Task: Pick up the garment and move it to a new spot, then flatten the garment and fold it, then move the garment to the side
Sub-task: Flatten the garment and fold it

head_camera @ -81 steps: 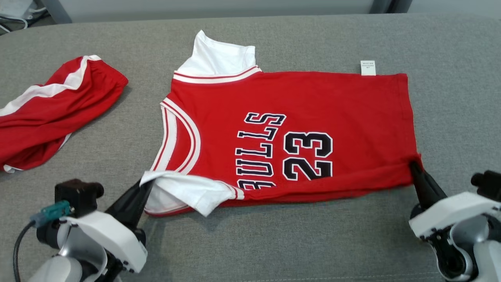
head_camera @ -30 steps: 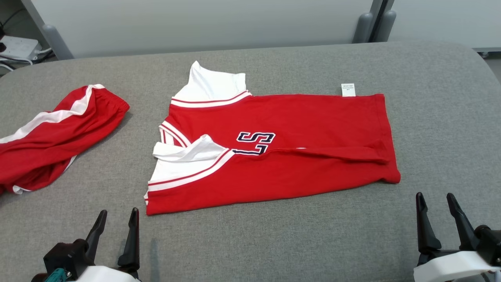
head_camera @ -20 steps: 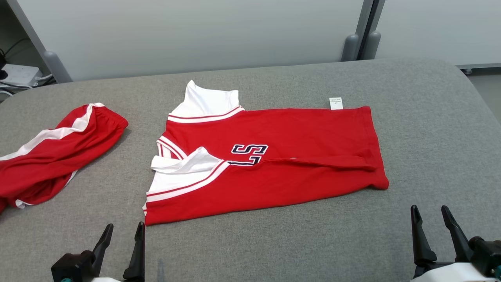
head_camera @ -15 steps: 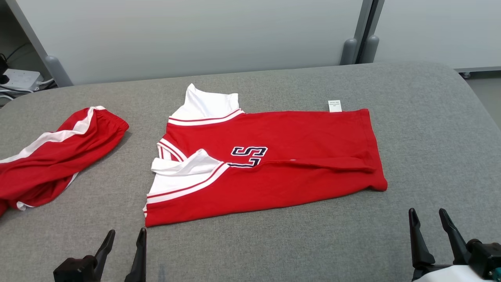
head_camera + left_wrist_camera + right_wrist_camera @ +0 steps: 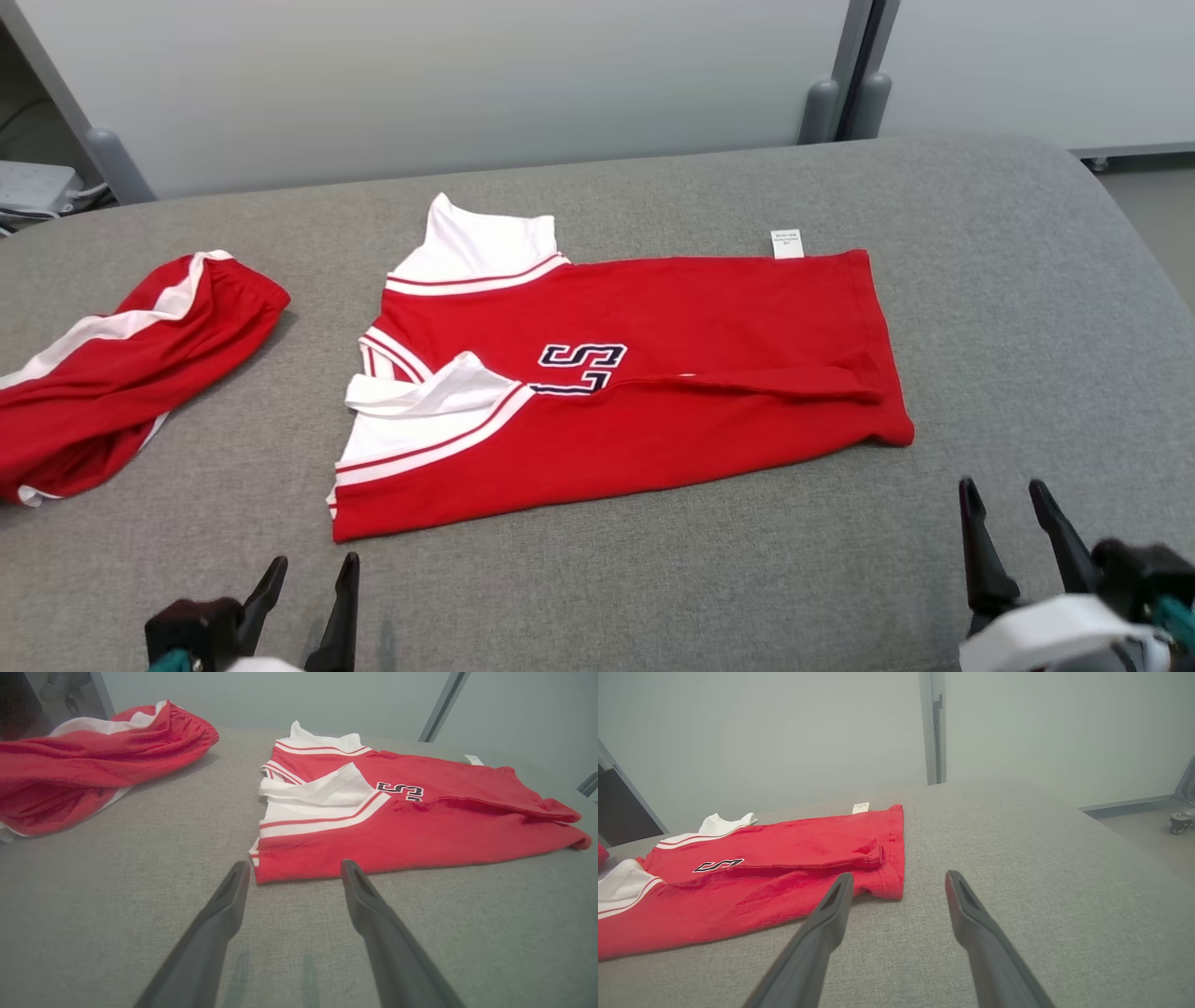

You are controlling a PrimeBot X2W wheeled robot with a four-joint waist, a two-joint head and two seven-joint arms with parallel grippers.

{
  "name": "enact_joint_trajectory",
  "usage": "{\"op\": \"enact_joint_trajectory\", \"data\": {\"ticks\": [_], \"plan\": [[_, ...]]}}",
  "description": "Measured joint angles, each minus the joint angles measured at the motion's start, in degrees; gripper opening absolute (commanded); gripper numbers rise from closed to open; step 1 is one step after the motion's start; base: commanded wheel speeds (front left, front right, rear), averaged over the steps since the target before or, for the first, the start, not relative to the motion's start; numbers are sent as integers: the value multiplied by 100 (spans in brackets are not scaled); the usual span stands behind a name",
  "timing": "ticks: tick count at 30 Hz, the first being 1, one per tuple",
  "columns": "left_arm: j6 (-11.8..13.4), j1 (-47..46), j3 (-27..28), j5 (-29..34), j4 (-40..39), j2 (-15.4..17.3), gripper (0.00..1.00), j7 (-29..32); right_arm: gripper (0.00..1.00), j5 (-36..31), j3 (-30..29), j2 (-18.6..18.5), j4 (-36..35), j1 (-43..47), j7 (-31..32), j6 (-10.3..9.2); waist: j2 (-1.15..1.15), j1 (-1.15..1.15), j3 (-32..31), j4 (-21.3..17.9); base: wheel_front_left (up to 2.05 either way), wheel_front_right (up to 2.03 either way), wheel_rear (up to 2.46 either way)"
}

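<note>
**Counter** [image 5: 653, 579]: grey, cloth-covered.

**Garment** [image 5: 672, 308]: a red jersey lying at the centre, its near long edge folded over toward 12 o'clock.

**Risks:**
- The fold sits uneven. The flap [image 5: 607, 448] rides loose at the 3 o'clock hem, and the white sleeve [image 5: 420, 392] bunches at 9 o'clock. A second fold or a sideways slide would likely pull the layers apart.
- The red shorts [image 5: 121, 373] crowd the 9 o'clock side, so a move that way may tangle the two.

**Tools:** the left tool [image 5: 314, 560] at 7 o'clock and the right tool [image 5: 1001, 487] at 5 o'clock are both spread, empty and clear of the cloth.

**Against the earliest frame:** both tools then pinched the near corners and "23" showed. Now only the "S" and part of an "L" show.
</note>
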Motion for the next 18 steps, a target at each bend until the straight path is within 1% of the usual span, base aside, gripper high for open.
{"op": "enact_joint_trajectory", "data": {"ticks": [3,8,11,18], "plan": [[-230,-349,-21,-192,380,-29,100,192,100,13,81,-77,455,-559,83,0,0,0,92,-62,0,0,0],[-673,-1026,-41,-446,1260,-225,100,334,100,97,369,-282,1467,-1481,185,0,0,0,291,-118,0,0,0],[-949,-1396,-37,-617,1859,-339,100,394,100,247,600,-287,2064,-1972,208,0,0,0,429,-135,0,0,0],[-1422,-2008,-59,-850,3009,-543,100,498,100,533,937,-292,3239,-2777,210,1,0,0,689,-116,0,0,0]]}}
